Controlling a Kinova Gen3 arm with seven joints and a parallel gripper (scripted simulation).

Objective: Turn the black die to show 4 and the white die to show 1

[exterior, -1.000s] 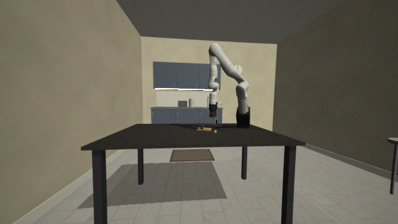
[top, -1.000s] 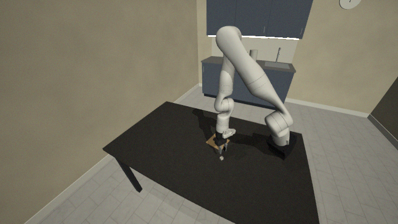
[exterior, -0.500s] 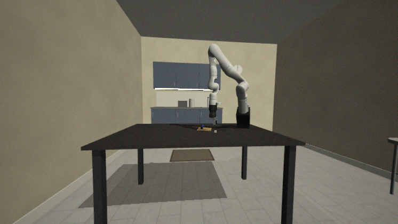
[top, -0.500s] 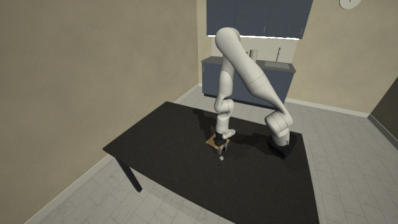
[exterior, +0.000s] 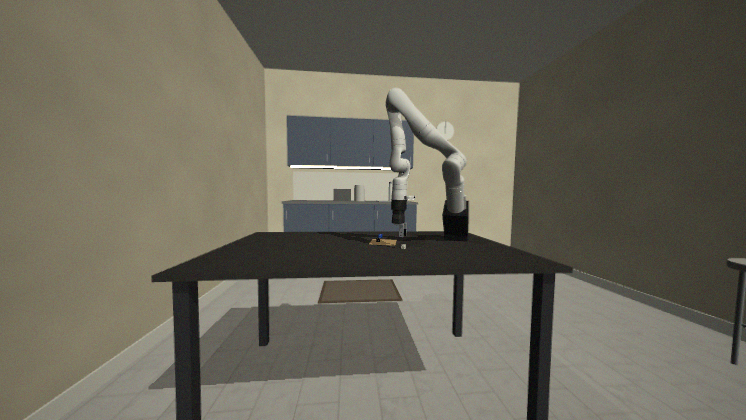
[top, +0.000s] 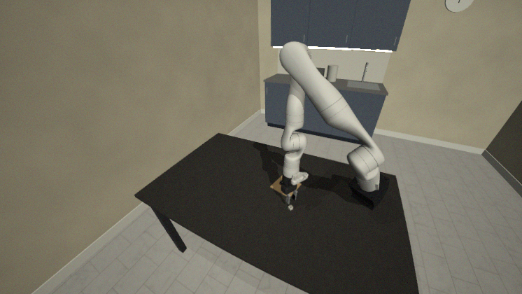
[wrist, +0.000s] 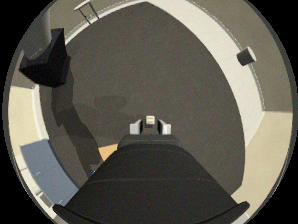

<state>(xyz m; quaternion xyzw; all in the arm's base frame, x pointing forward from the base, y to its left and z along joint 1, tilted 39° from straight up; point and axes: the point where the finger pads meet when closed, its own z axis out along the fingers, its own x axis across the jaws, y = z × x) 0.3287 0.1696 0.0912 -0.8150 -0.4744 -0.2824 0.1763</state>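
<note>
From where I stood, the robot's arm (top: 321, 84) (exterior: 415, 117) was a smooth, pale grey-white thing, all rounded tubes and bulging joints, with thin dark seams ringing the sections. Its upper elbow was a broad, blunt dome, and the lower joints swelled out like knuckles. Down at the wrist the white gave way to a black, roughly cylindrical housing (exterior: 398, 211) (wrist: 150, 185), with a small pale piece jutting out beside it. The gripper (top: 292, 199) (exterior: 403, 229) (wrist: 150, 124) had two slim fingers, light grey with dark parts. The arm's base (top: 372, 204) (exterior: 455, 227) (wrist: 46, 75) was a black, angular block. I couldn't make out any lettering.
</note>
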